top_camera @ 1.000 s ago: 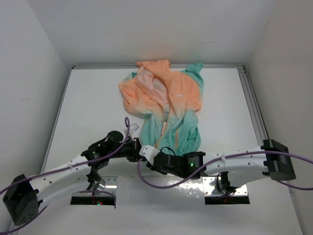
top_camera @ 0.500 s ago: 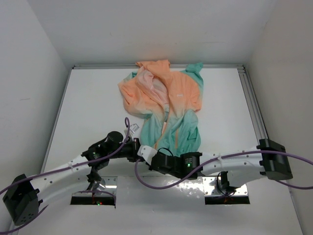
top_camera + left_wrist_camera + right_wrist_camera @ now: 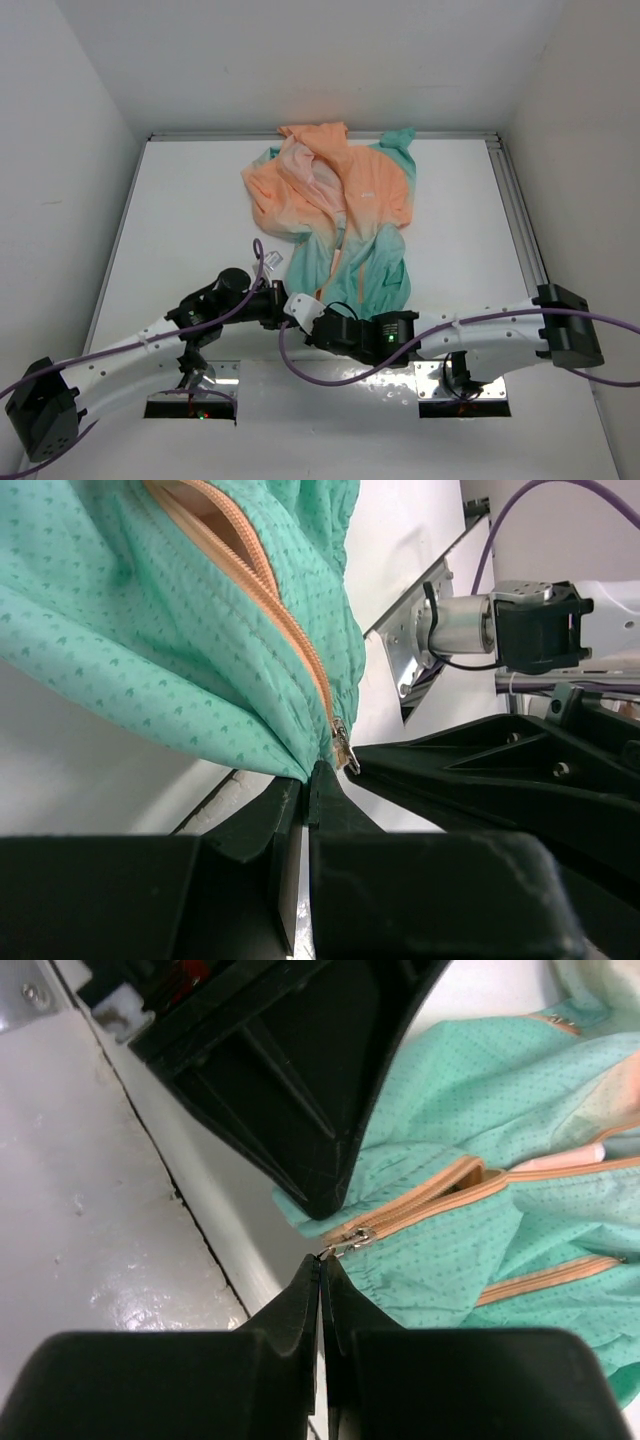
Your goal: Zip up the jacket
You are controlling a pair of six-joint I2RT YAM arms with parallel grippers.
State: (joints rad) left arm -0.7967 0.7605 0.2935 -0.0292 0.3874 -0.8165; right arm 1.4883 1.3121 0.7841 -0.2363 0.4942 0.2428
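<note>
The left gripper (image 3: 307, 776) has its fingers pressed together on the hem (image 3: 270, 752) of the jacket (image 3: 120, 650), right at the foot of the zipper (image 3: 285, 620). The right gripper (image 3: 320, 1264) is closed too, its tips pinching the end of the small metal pull (image 3: 345, 1244). How much of the pull sits between them is hidden. The two grippers meet nearly tip to tip, and each one's black body fills part of the other's wrist view.

From above, this meeting point is hard to read. The grippers' own bodies cover the fingertips, and neither the pull nor either grip can be made out. Only that view shows the whole jacket, lying crumpled on the white table (image 3: 190, 220). Its orange part lies toward the far edge and its teal part toward the near edge, with a white logo (image 3: 368, 192) on the chest. The wrist views cut off all but the teal bottom. There the orange tapes run together a short way from the pull, then part around pale lining (image 3: 555, 1163).
</note>
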